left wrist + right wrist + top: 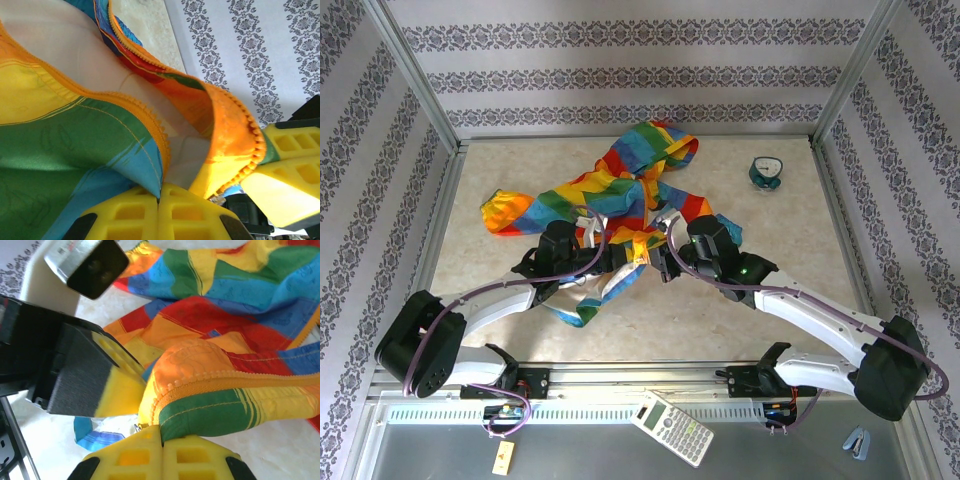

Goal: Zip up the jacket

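Two pairs of yellow fingers (130,215) are pressed tight together, each with fabric pinched between them. A blue-and-orange toothed edge is clamped by the left gripper (160,196), and a green-and-orange hem lined with zipper teeth (200,377) by the right gripper (161,437). Just past the fingertips the two edges lie apart, so aligning the zipper ends is judged to be the step in hand. Next, one end must be fed into the slider, which cannot be made out with certainty. Beyond both grippers the jacket (620,190) lies crumpled on the table (767,330). Its pale lining (75,45) is shown by the left wrist view, and its whole spread by the top view.
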Robot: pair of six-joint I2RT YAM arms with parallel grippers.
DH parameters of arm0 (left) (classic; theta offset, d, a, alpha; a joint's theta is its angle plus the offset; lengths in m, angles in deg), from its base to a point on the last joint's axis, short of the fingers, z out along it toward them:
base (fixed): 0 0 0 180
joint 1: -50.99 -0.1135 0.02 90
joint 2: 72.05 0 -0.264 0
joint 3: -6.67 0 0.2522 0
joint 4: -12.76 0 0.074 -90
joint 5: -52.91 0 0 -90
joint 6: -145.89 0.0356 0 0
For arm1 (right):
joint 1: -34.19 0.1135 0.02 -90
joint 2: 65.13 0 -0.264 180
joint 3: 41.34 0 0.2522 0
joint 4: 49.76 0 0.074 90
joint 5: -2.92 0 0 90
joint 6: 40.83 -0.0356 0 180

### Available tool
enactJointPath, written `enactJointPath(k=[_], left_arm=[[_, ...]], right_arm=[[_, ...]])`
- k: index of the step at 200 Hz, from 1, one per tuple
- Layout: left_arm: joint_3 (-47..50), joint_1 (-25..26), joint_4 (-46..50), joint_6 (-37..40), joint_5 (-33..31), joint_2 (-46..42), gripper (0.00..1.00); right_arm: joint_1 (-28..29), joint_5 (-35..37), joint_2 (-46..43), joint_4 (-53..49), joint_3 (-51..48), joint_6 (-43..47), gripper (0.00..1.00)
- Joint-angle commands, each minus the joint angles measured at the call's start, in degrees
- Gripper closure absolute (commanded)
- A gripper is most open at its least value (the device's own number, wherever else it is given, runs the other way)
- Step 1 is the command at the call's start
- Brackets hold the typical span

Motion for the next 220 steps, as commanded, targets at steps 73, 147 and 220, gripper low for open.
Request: enactJointPath(k=[73,147,220], left_arm=[[0.3,1.8,-6.7,4.7,2.9,-3.2,1.0],[2.3,0.5,4.9,12.3,-3.4,-12.5,1.0],[4.1,-2.1,0.3,14.4,-4.5,-18.0,1.0]], right_arm=[[0.5,-1.7,1.8,10.4,-2.1,2.3,1.0],[-1.7,-5.4,-0.6,20.1,-6.8,1.4,1.0],[-2.1,-6.7,-3.6,20.6,-8.5,4.1,1.0]])
